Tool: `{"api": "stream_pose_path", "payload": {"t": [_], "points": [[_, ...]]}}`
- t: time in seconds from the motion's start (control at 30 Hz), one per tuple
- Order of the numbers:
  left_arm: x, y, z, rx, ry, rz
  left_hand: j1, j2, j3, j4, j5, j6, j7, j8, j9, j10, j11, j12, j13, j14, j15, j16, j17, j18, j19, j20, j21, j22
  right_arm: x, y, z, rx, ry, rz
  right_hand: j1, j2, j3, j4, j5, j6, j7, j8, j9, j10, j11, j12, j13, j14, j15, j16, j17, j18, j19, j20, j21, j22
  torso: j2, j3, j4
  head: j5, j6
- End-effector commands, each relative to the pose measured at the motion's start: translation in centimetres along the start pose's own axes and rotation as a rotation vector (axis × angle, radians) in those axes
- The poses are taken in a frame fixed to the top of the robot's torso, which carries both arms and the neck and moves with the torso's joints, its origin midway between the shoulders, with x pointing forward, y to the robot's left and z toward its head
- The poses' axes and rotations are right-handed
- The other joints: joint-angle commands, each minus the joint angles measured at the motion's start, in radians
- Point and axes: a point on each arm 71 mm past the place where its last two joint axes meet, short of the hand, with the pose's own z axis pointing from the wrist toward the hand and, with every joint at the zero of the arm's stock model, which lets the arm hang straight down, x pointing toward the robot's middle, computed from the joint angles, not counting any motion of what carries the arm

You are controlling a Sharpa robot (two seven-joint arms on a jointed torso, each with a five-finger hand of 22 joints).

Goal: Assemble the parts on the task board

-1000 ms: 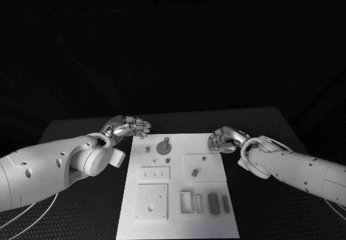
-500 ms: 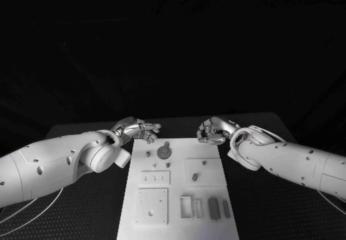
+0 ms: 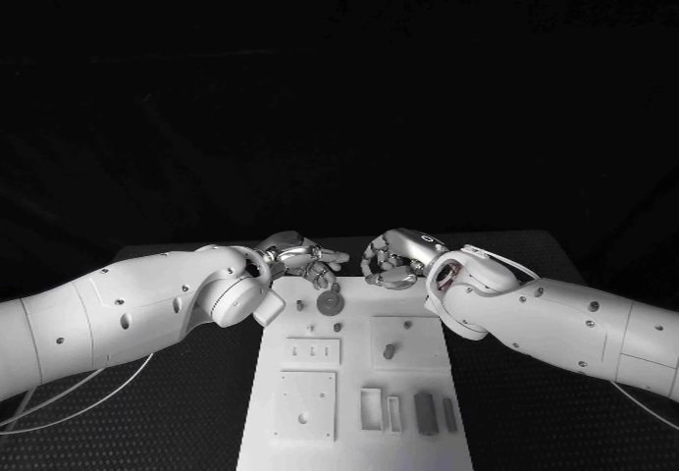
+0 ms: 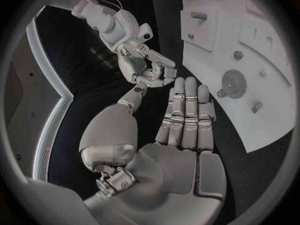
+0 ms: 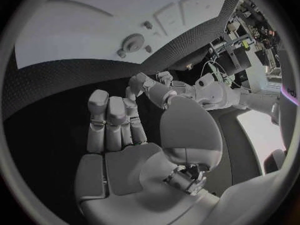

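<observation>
The left hand is flat, and its fingers [image 5: 109,117] lie straight and side by side with nothing in them. They reach out over the black table [image 5: 56,85], toward the white task board [image 5: 75,30]. On the board sits a round grey disc [image 5: 132,42] with two small grey parts [image 5: 148,48] just beside it. The right hand [image 5: 147,87] is near the board's edge, close to the left hand's fingers.
</observation>
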Motion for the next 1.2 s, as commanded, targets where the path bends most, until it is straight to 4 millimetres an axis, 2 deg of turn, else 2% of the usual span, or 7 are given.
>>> {"api": "stream_pose_path", "payload": {"t": [0.03, 0.2, 0.5, 0.73, 0.97, 1.2], "points": [[0.5, 0.2, 0.1, -0.054, 0.04, 0.049, -0.015, 0.0, 0.002, 0.01, -0.004, 0.0, 0.004, -0.006, -0.002, -0.009, 0.0, -0.004, 0.003, -0.008, 0.003, 0.002, 0.002, 0.001, -0.007, 0.002, 0.003, 0.018, 0.0, 0.8, 0.1, -0.009, -0.016, -0.04, -0.007, 0.004, 0.004, -0.004, 0.005, 0.032, 0.008, 0.026, 0.046, 0.009, -0.002, 0.005, 0.001, 0.008, -0.003, 0.004, 0.002, 0.053, 0.011, 0.0, 0.004, 0.004, -0.005, -0.0025, 0.0011, 0.001, 0.003], [0.9, 0.0, 0.3, -0.06, 0.048, 0.057, -0.033, 0.002, 0.002, 0.027, -0.004, 0.005, 0.002, -0.006, -0.003, -0.009, -0.001, -0.003, 0.007, -0.009, 0.003, 0.005, 0.005, 0.002, -0.009, 0.002, 0.005, 0.018, 0.2, 1.9, 0.2, -0.034, -0.018, -0.035, -0.009, 0.002, 0.008, -0.005, 0.006, 0.034, 0.008, 0.027, 0.047, 0.014, -0.002, 0.006, 0.001, 0.011, -0.003, 0.004, 0.002, 0.053, 0.014, 0.0, 0.004, 0.003, -0.003, 0.0005, 0.0019, 0.004, 0.003], [1.4, -0.2, 0.5, -0.053, 0.06, 0.058, -0.04, 0.007, 0.004, 0.036, -0.004, 0.008, 0.001, -0.007, -0.004, -0.009, -0.002, -0.003, 0.011, -0.01, 0.002, 0.006, 0.007, 0.003, -0.01, 0.002, 0.007, 0.018, 0.6, 3.5, 0.4, -0.069, -0.001, -0.034, -0.01, 0.0, 0.013, -0.006, 0.006, 0.034, 0.007, 0.027, 0.048, 0.016, -0.002, 0.005, 0.001, 0.014, -0.003, 0.004, 0.001, 0.053, 0.017, 0.0, 0.004, 0.002, -0.003, 0.0001, 0.0004, 0.003, 0.0], [1.6, -0.2, 0.5, -0.052, 0.067, 0.059, -0.038, 0.016, 0.007, 0.036, -0.004, 0.011, 0.0, -0.006, -0.004, -0.007, -0.003, -0.002, 0.014, -0.011, 0.002, 0.007, 0.008, 0.003, -0.011, 0.001, 0.008, 0.018, 0.8, 3.9, 0.5, -0.077, 0.002, -0.037, -0.012, 0.0, 0.014, -0.005, 0.006, 0.035, 0.007, 0.027, 0.049, 0.017, -0.002, 0.005, 0.001, 0.015, -0.003, 0.004, 0.001, 0.053, 0.018, 0.0, 0.004, 0.002, -0.003, -0.0001, 0.0009, 0.0, -0.003], [1.8, -0.3, 0.5, -0.056, 0.084, 0.06, -0.03, 0.035, 0.007, 0.029, -0.004, 0.021, -0.004, -0.003, -0.003, -0.001, -0.007, 0.002, 0.02, -0.011, 0.002, 0.009, 0.01, 0.004, -0.013, 0.002, 0.011, 0.018, 0.9, 4.2, 0.6, -0.083, 0.002, -0.038, -0.012, 0.0, 0.015, -0.006, 0.007, 0.035, 0.007, 0.027, 0.049, 0.018, -0.002, 0.005, 0.001, 0.016, -0.003, 0.004, 0.001, 0.053, 0.019, -0.001, 0.003, 0.001, -0.002, -0.0007, 0.0015, -0.003, -0.005], [1.9, -0.3, 0.6, -0.052, 0.085, 0.058, -0.008, 0.069, 0.007, 0.001, -0.004, 0.039, -0.012, 0.004, -0.002, 0.013, -0.015, 0.009, 0.03, -0.009, 0.0, 0.014, 0.014, 0.003, -0.014, 0.001, 0.016, 0.018, 1.1, 4.4, 0.8, -0.085, 0.011, -0.039, -0.013, 0.0, 0.016, -0.006, 0.007, 0.035, 0.007, 0.027, 0.049, 0.019, -0.002, 0.005, 0.001, 0.016, -0.003, 0.003, 0.0, 0.053, 0.019, -0.001, 0.003, 0.001, -0.002, -0.0008, 0.0013, -0.005, -0.007]]}}
